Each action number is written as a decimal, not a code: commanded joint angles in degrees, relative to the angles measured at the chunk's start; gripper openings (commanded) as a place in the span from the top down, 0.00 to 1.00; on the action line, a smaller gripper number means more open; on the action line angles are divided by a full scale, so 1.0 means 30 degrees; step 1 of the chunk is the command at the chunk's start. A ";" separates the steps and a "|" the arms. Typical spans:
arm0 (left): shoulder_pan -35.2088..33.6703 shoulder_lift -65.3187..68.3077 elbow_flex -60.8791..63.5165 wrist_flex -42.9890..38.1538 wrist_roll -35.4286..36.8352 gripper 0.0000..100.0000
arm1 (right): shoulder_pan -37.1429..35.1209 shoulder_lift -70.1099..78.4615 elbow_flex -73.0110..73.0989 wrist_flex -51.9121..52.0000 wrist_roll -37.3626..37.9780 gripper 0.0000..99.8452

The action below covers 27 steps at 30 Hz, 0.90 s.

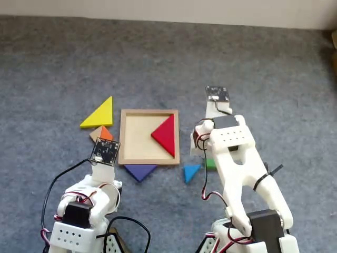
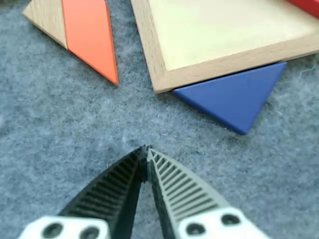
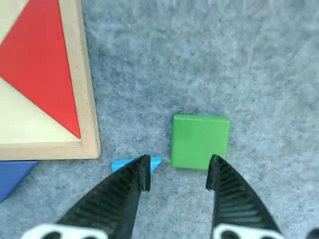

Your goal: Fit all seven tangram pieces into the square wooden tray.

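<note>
Right wrist view: right gripper hangs with jaws spread just short of the green square, which lies lower right of the tray at the high view's centre. Likely step: grasping it; next, descend and close. Left gripper is clenched, empty.

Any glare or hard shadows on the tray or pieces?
High view: soft, even light, no glare on the tray or the red triangle, and no hard shadows. Left wrist view: the carpet is matte, with no hotspots. Right wrist view: the green square is evenly lit, with no glare.
</note>
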 commanded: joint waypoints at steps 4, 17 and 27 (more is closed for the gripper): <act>0.0396 -0.0308 0.0366 0.0147 0.0117 0.99 | 0.0278 -0.0864 -0.0015 -0.0132 0.0147 0.81; 0.0396 -0.0308 0.0366 0.0147 0.0117 0.99 | 0.1070 0.0337 0.1333 -0.3385 0.0088 0.81; 0.0396 -0.0308 0.0366 0.0147 0.0117 0.99 | 0.1832 0.4176 0.0806 -0.3502 0.0147 0.81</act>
